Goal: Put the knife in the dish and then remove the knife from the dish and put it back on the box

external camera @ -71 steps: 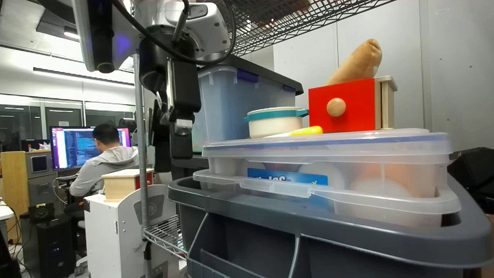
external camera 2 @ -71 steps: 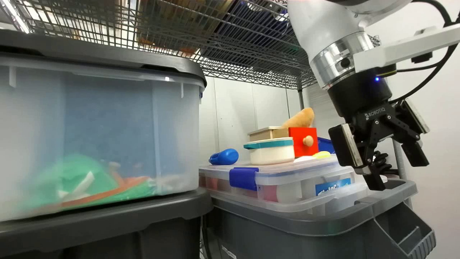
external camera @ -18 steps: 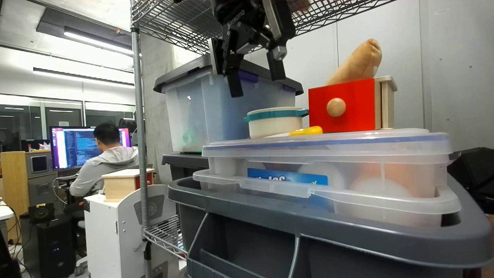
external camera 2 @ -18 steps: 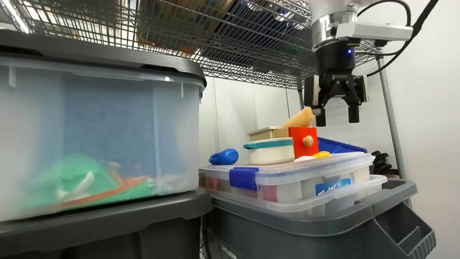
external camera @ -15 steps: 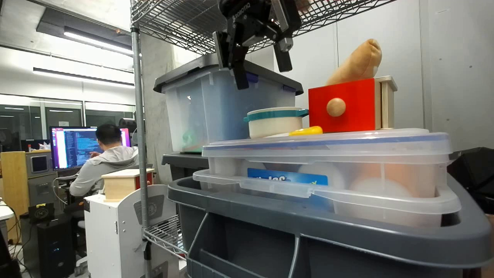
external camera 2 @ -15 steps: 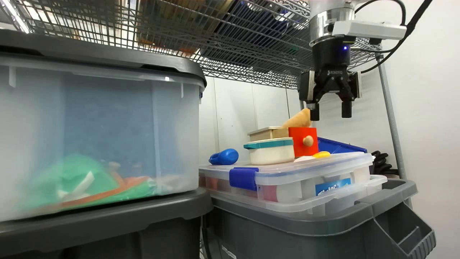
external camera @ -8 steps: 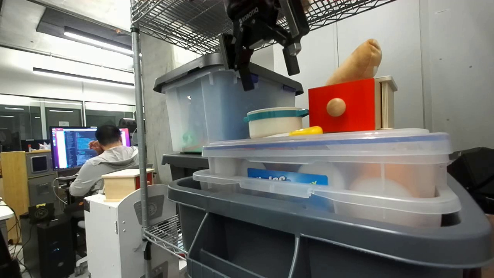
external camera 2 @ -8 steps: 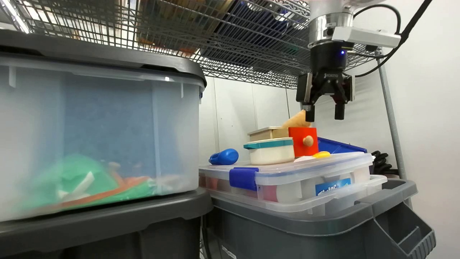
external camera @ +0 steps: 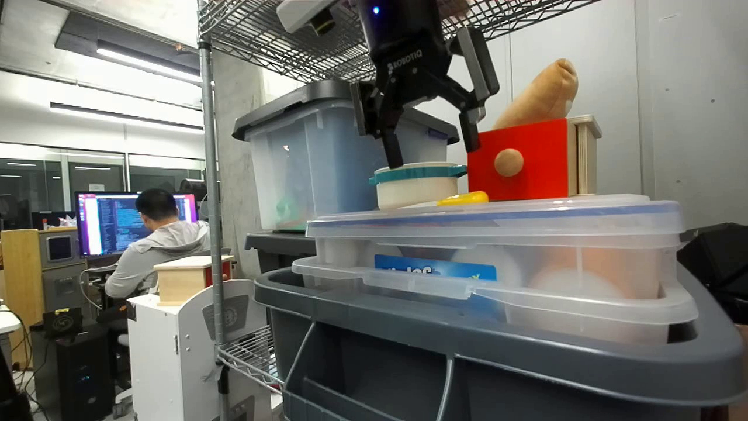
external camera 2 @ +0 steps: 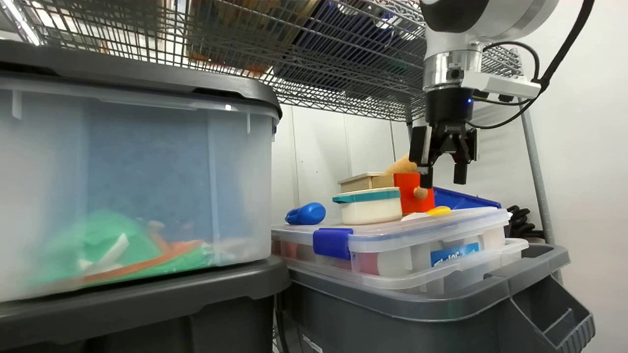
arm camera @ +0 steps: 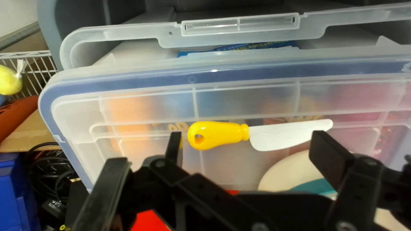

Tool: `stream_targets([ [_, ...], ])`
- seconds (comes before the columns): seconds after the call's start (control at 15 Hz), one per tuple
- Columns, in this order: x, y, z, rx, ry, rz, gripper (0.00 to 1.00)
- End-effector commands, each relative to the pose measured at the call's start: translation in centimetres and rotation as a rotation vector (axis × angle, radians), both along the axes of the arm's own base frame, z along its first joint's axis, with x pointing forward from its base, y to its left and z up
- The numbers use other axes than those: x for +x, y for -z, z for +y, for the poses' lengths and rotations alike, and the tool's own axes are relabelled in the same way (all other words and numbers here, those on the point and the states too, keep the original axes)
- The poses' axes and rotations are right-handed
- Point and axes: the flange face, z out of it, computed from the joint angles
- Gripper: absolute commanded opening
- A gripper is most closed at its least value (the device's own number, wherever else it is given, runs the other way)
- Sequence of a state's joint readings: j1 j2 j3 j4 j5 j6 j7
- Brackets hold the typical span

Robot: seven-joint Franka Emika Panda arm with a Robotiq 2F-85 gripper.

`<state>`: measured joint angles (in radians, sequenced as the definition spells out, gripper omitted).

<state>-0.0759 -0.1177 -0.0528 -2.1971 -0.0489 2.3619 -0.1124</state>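
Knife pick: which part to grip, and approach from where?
I'd pinch the knife by its yellow handle, from above: it lies flat on the box, and the handle looks rounder than the flat white blade, which sits nearer the dish. The gripper is open with its jaws parted along the knife's length, so probably turn the wrist to close across the handle.

Wire shelf overhead, pretty bright out back.
So the mesh hangs over everything in both exterior views, with a pale wall showing thin vertical seams. In an exterior view, a grey metal post runs down from the shelf's corner, a rough grey column behind it. Further off: ceiling strip lights, glass panes, a light wood panel, a white cabinet.
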Motion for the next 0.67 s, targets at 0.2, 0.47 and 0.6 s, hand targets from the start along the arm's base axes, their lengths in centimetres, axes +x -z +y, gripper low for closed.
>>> stream_targets([
  [0.2, 2.5, 3.1, -0.6, -0.019, -0.091, 0.008, 1.00],
  [0.47, 3.6, 4.3, -0.7, -0.022, -0.111, 0.022, 1.00],
  [0.6, 3.9, 4.4, -0.9, -0.024, -0.117, 0.022, 1.00],
])
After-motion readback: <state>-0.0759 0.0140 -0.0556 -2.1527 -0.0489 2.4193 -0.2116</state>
